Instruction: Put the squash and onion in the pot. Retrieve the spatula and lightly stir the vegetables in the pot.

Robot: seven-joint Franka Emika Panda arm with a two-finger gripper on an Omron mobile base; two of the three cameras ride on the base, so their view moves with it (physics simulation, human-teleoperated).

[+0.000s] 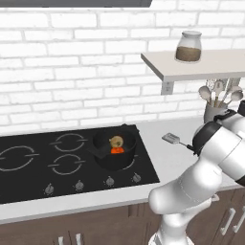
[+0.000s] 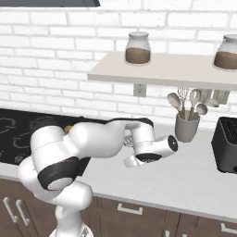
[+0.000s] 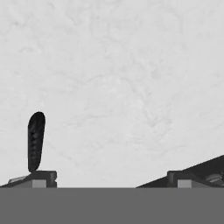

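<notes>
Spatula (image 1: 171, 139) on bare counter (image 1: 165, 160) just right of stove edge, pincer (image 3: 107, 177) wide open, empty, over pale counter

text: none legible | labels: none | brands: none | numbers/signs: none

Jar (image 1: 188, 47) on shelf (image 1: 201, 67), spoon holder (image 2: 186, 126), toaster (image 2: 226, 144)

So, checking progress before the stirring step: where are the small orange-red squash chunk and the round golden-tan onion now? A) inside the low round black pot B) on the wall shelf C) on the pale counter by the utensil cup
A: the orange-red squash chunk and the golden-tan onion both lie inside the black pot on the stove.
</notes>
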